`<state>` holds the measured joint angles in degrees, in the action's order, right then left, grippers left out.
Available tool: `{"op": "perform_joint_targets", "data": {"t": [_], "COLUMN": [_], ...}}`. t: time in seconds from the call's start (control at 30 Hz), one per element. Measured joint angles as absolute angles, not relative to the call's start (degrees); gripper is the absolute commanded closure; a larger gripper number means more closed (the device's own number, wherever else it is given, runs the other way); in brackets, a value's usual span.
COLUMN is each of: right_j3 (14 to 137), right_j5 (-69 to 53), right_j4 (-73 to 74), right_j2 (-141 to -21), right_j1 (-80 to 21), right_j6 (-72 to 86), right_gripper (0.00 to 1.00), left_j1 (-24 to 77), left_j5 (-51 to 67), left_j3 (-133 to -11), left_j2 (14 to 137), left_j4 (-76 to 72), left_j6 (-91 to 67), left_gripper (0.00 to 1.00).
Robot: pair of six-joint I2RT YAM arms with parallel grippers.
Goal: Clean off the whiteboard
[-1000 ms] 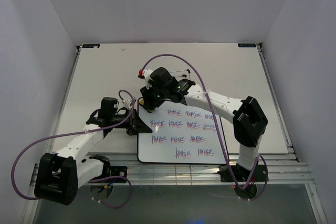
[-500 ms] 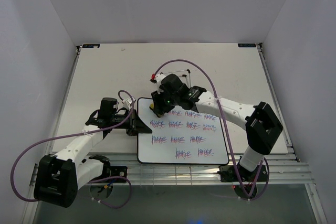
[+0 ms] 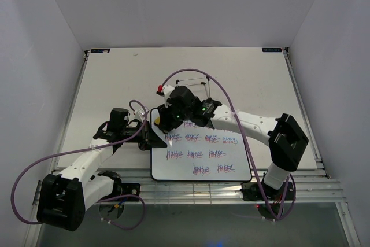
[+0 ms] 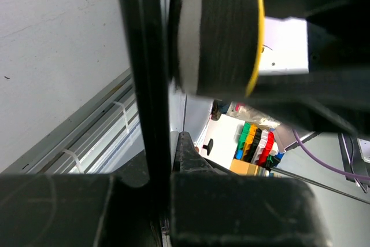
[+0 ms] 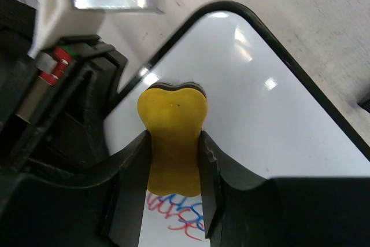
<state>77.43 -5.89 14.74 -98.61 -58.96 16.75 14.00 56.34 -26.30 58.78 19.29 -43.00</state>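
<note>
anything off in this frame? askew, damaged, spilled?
Nothing damaged or spilled. One oddity: the whiteboard is propped up with its near edge overhanging the table onto the metal rails, wire stand poking out behind. The left gripper clamps its left edge; the right gripper holds the yellow eraser at the far-left corner.

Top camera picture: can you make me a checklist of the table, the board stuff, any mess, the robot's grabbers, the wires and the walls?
Surface: white table.
Job's things: whiteboard is propped up off the table; rows of red-blue scribbles not yet wiped; the corner by the yellow eraser is clean.
Clutter: nothing seen.
End effectors: left end effector clamps the whiteboard's left edge; right end effector holds the eraser against the board.
Cables: purple cables loop from both arms.
Surroundings: white walls on three sides; metal rails at the near edge.
</note>
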Motion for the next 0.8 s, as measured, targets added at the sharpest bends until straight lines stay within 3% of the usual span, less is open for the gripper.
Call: {"op": "perform_joint_targets", "data": {"t": [0.47, 0.8], "right_j3": [49.8, 56.8], "right_j5": [-9.7, -9.3], "right_j4": [10.3, 13.1], "right_j2": [-82.4, -86.5], "right_j1": [-38.4, -42.9], "right_j6": [17.4, 16.9], "right_gripper": [0.75, 0.76], "left_j1": [14.0, 13.7], "left_j5": [56.3, 56.4], "left_j3": [-26.4, -26.9], "left_j2": [58.7, 58.8], "left_j4": [19.2, 19.8], "left_j6": [-43.1, -42.9], "left_gripper": [1.00, 1.00]}}
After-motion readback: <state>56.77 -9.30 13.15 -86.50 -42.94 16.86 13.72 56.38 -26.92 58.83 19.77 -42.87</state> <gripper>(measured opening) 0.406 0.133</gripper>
